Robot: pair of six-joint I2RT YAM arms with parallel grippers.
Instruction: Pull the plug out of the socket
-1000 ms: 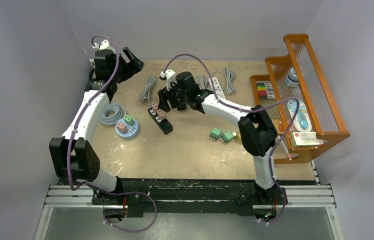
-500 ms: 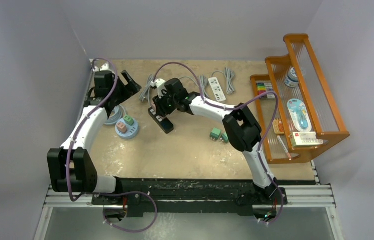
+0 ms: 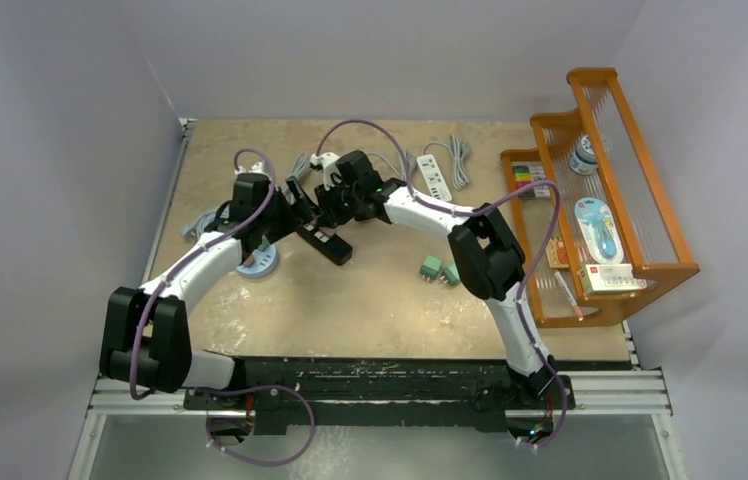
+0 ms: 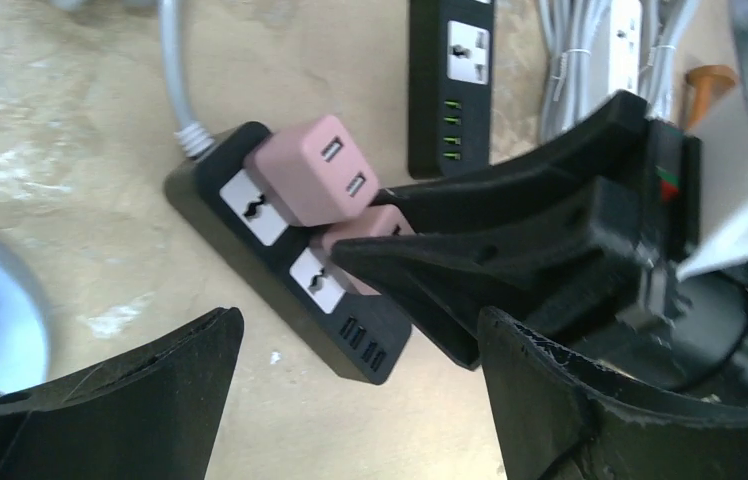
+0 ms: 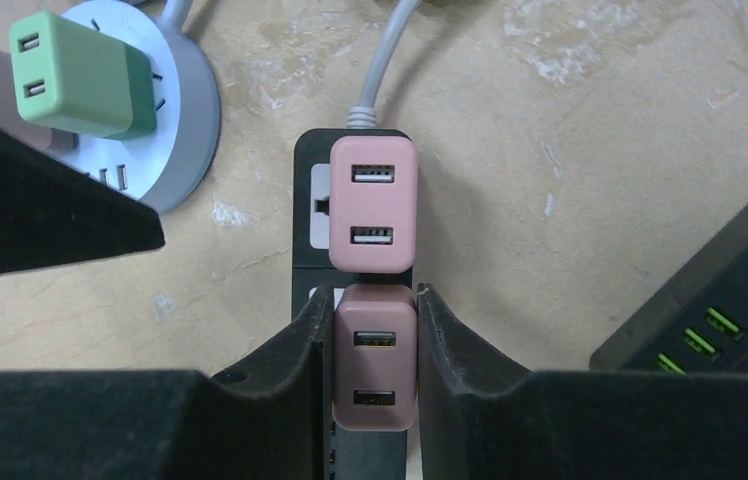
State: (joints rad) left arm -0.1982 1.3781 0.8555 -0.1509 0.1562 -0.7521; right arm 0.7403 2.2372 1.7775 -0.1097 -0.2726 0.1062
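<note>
1. The black power strip (image 3: 328,245) lies slantwise in the far half of the desk, a little toward the left edge. Its grey cord (image 5: 375,70) runs off toward the far edge.
2. Two pink plugs sit on it, touching end to end: the far plug (image 5: 373,205) by the cord and the near plug (image 5: 375,355) next along.
3. The right gripper (image 5: 375,300) is clamped on the near plug, its pads pressed to two opposite flat sides.
4. The left gripper (image 4: 360,330) gapes wide and holds nothing, hovering just beside the strip.
5. Judgement: the plug is small, rigid, light and smooth-sided, and its pins likely bind. The side hold suits, with a pull straight off the face. The light strip may lift with it, so the left gripper should pin it down.
</note>
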